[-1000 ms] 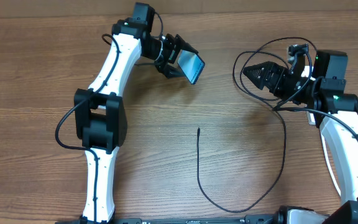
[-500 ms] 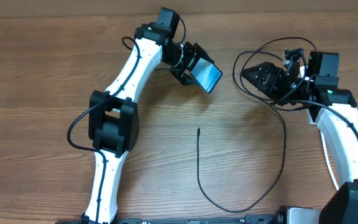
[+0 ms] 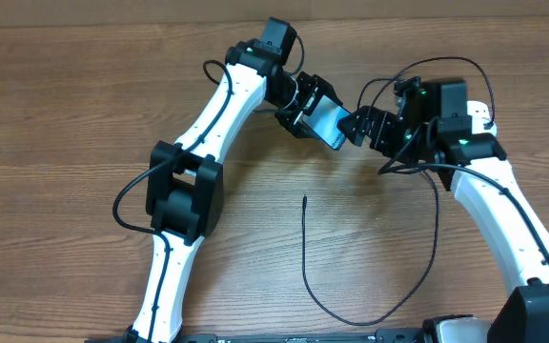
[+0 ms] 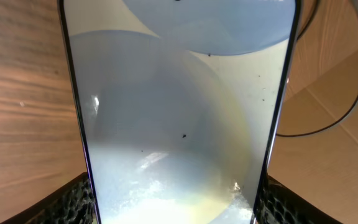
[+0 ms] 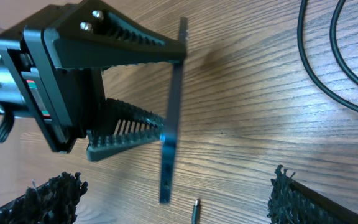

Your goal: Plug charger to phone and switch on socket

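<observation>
Toward the bench's [image 3: 55,124] far edge, the left gripper [image 3: 313,109] is clamped on the phone [image 3: 327,122], held raised with its screen lit. Just right of it, the right gripper [image 3: 354,126] gapes wide and empty. The charger [image 3: 304,233] lies loose mid-bench, unplugged. The socket is partly in view at the right, and plugging and switching are not yet done.

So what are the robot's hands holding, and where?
The left gripper holds the phone, its fingers pinching the two long edges. The right gripper is open and holds nothing.
</observation>
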Controlling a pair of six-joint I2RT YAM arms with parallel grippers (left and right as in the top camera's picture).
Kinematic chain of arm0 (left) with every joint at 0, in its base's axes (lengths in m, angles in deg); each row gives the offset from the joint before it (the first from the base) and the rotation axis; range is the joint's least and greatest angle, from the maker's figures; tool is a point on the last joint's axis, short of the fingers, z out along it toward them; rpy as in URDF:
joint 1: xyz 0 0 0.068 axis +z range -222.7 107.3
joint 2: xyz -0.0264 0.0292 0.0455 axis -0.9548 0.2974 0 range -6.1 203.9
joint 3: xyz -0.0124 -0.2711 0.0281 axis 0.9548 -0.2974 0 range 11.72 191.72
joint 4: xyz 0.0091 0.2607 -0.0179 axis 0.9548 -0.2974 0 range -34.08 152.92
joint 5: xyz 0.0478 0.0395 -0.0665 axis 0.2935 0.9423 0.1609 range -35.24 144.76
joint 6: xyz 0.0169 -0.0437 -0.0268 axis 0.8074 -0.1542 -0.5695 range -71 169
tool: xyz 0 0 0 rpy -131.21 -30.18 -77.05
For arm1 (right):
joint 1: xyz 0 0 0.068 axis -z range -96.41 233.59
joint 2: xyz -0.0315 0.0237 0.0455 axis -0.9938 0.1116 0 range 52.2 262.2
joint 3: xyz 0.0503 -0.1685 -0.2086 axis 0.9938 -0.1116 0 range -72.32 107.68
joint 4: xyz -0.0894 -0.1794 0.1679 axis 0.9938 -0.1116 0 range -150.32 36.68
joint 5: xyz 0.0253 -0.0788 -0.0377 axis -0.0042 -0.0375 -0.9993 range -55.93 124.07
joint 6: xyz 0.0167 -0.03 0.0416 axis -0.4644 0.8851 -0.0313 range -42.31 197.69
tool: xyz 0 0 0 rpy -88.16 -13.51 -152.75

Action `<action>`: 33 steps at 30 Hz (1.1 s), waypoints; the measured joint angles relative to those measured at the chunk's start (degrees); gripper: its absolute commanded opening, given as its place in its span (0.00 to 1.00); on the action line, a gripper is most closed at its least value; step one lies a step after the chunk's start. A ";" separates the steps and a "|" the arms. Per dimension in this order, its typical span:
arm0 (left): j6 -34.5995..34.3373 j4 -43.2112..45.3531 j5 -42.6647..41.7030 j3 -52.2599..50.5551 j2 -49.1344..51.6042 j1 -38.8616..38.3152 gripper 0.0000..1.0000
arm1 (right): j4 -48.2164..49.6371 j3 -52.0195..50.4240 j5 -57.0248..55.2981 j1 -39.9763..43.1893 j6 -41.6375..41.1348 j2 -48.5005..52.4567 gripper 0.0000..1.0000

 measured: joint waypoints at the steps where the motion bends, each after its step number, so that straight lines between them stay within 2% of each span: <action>1: -0.39 0.00 -0.07 -0.02 0.00 -0.22 0.04 | 0.00 0.00 -0.52 -0.35 -0.02 0.00 1.00; 11: -4.35 0.61 -1.62 0.00 0.00 -1.73 0.04 | -0.02 0.00 -3.08 -0.70 -0.90 0.00 1.00; 26: -6.16 2.86 -3.26 -0.02 0.00 -4.72 0.04 | -0.70 0.00 -3.67 -0.68 -4.28 3.04 0.99; 33: -6.71 3.28 -3.26 0.00 0.00 -5.86 0.04 | -0.79 0.00 -4.70 -0.70 -4.44 3.06 0.76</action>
